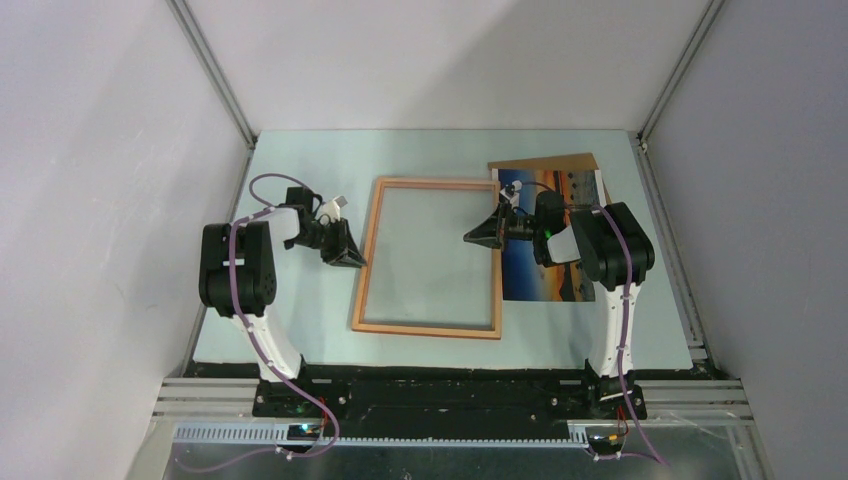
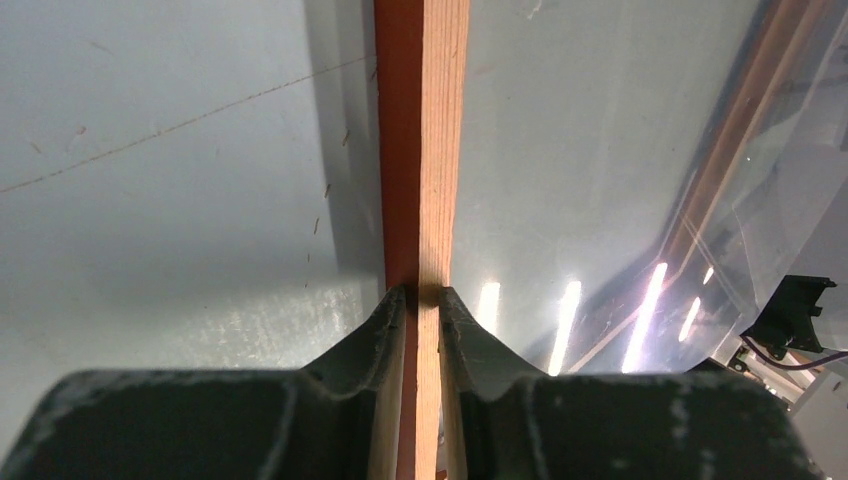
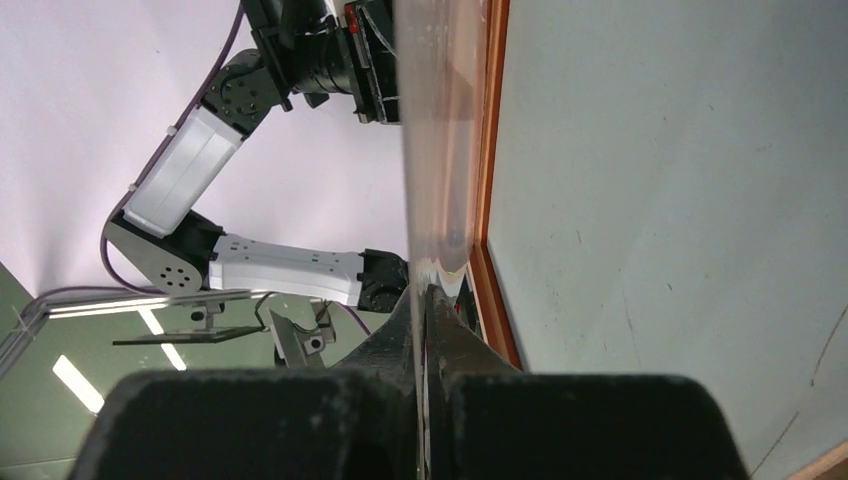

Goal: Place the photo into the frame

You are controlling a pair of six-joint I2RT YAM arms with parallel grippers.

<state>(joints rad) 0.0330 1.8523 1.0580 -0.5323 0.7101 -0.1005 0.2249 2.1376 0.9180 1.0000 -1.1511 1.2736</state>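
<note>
The frame point(image 1: 428, 329), thin orange-brown wood with a clear pane, lies mid-table. My left gripper point(image 1: 352, 258) is shut on its left rail; in the left wrist view the fingertips point(image 2: 395, 310) pinch the wooden rail point(image 2: 420, 150) from both sides. My right gripper point(image 1: 472, 238) is at the frame's right rail. In the right wrist view it point(image 3: 422, 292) is shut on the thin edge of the clear pane point(image 3: 430, 150), with the orange rail point(image 3: 490, 150) just beside the jaws. The photo point(image 1: 545, 270), a sunset print, lies face up to the right of the frame, partly under my right arm.
A plain brown backing board point(image 1: 545, 162) sticks out from under the photo's far edge. Grey walls and metal rails enclose the pale table point(image 1: 300, 320). My left arm point(image 3: 280, 270) shows across the frame in the right wrist view.
</note>
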